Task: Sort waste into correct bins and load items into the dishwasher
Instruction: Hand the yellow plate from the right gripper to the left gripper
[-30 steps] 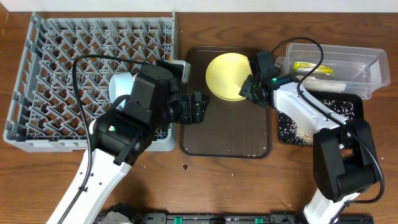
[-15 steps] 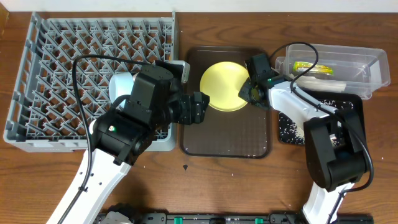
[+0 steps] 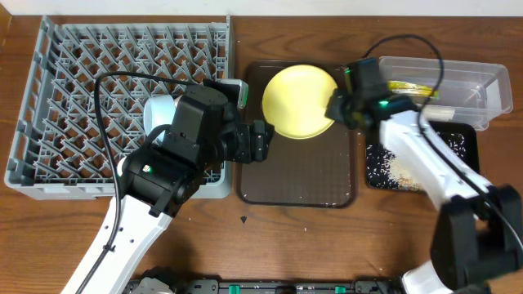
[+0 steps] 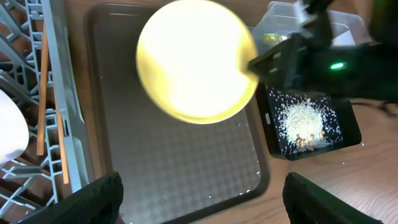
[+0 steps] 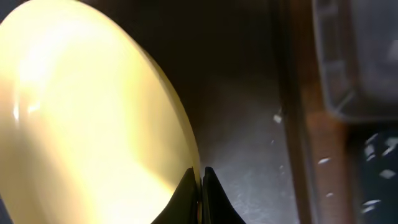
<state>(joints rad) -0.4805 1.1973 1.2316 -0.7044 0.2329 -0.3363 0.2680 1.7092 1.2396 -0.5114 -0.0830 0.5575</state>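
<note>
Overhead, the right tool [image 3: 333,108] pinches the yellow plate [image 3: 299,101] by the rim nearest the clear tub [image 3: 470,80]. The plate sits over the far end of the brown serving tray [image 3: 298,175]; whether it touches the tray cannot be told from this view. The left tool [image 3: 265,141] hovers at the tray's edge beside the grey dish rack [image 3: 73,90], close to the plate but apart from it. A pale bowl [image 3: 160,112] stands in the rack near that arm. The green-and-yellow wrapper [image 3: 411,88] lies inside the tub. The black tray [image 3: 459,140], just in front of the tub, is strewn with pale crumbs [image 3: 399,170]. Everything but the plate rests on the wooden tabletop [image 3: 327,245].

From the left wrist, the tool's fingers [image 4: 99,199] are spread wide with nothing between them. The plate shows blurred ahead, above the serving tray. Two chopsticks [image 4: 41,93] lie along the rack's edge.

From the right wrist, both fingertips [image 5: 186,193] are pressed together on the plate's rim, one on each face. The plate is tilted, with the dark tray beneath it.
</note>
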